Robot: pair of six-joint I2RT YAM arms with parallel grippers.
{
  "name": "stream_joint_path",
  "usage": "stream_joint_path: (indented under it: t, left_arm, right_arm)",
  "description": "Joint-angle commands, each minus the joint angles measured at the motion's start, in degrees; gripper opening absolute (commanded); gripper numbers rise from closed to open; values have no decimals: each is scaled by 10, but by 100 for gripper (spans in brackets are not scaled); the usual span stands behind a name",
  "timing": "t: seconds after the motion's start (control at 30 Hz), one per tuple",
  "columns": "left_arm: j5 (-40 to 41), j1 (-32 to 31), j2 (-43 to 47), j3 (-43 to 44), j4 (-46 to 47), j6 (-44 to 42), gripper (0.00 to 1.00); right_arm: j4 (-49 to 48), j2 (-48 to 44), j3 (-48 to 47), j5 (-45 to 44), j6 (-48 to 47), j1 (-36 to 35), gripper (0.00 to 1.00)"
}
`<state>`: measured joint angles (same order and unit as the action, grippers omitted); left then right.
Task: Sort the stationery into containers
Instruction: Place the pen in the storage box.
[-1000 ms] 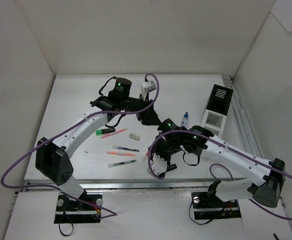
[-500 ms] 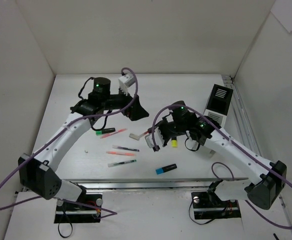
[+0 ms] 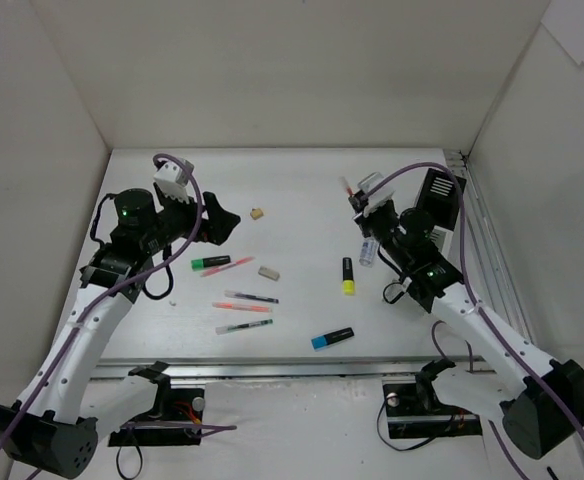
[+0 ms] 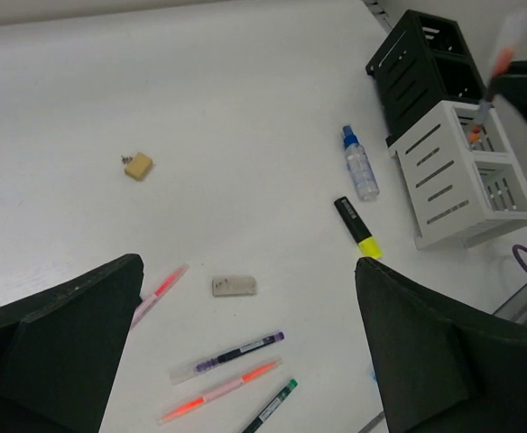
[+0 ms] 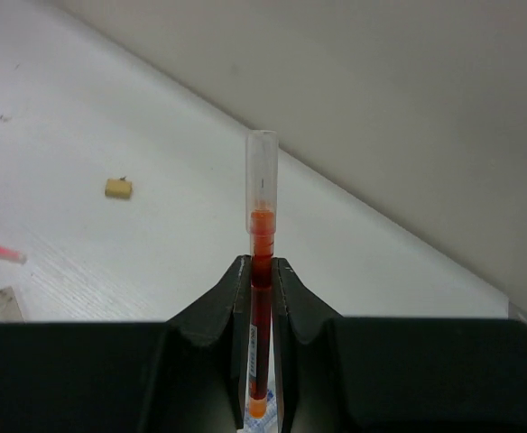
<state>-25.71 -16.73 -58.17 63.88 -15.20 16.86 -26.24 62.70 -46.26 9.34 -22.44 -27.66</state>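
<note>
I see the right gripper [image 5: 262,271] clamped on a thin red pen [image 5: 262,225], its clear round cap sticking out past the fingers, near the organizer [image 3: 434,205] on its left. Left gripper [image 4: 248,263]: black fingers wide apart, well left of the organizer. The clear glue bottle [image 4: 360,171] and the black, yellow-tipped highlighter [image 4: 358,227] lie near the organizer's white slotted wall. The blocky tan eraser [image 4: 138,166] is far from it.

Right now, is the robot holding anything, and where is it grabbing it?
The right tool pinches a red pen by its barrel, clear end sticking out. The left tool is open and empty.
</note>
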Motion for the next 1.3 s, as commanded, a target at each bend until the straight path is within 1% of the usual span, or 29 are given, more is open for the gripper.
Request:
stream_joint_path:
  t: [0.0, 0.07, 0.1, 0.2, 0.23, 0.33, 0.43, 0.53, 0.6, 0.77, 0.93, 1.13, 1.27]
  left_arm:
    - [27, 5, 6, -27, 21, 19, 100]
    - [22, 5, 7, -43, 30, 21, 99]
    - [21, 5, 5, -46, 32, 21, 99]
    - [21, 5, -6, -58, 26, 22, 99]
    - [22, 5, -11, -60, 26, 23, 99]
    - [14, 5, -19, -69, 32, 21, 99]
    - [5, 5, -26, -79, 39, 18, 99]
    - [-5, 5, -32, -82, 40, 15, 99]
    - [-7, 5, -33, -82, 39, 14, 100]
    - [8, 5, -20, -93, 40, 5, 99]
    - [19, 5, -16, -102, 46, 0, 99]
    - [26, 10, -21, -103, 40, -4, 100]
    - [28, 15, -18, -107, 40, -3, 99]
  right_arm:
    - [-103, -79, 30, -122, 133, 1, 0]
    - [-77, -120, 48, -158, 142, 2, 0]
    - [-36, -132, 49, -199, 158, 5, 0]
    - [29, -191, 71, -262, 186, 9, 0]
    - [37, -223, 90, -272, 187, 9, 0]
    - [63, -283, 130, -296, 176, 11, 0]
    - [62, -310, 163, -306, 160, 18, 0]
    - [51, -318, 191, -297, 141, 19, 0]
    - [22, -318, 209, -303, 125, 23, 0]
    - [-10, -285, 239, -316, 108, 31, 0]
    - [-22, -256, 246, -342, 113, 38, 0]
    - [-21, -248, 263, -361, 142, 46, 0]
    - [-7, -260, 277, -380, 170, 52, 4]
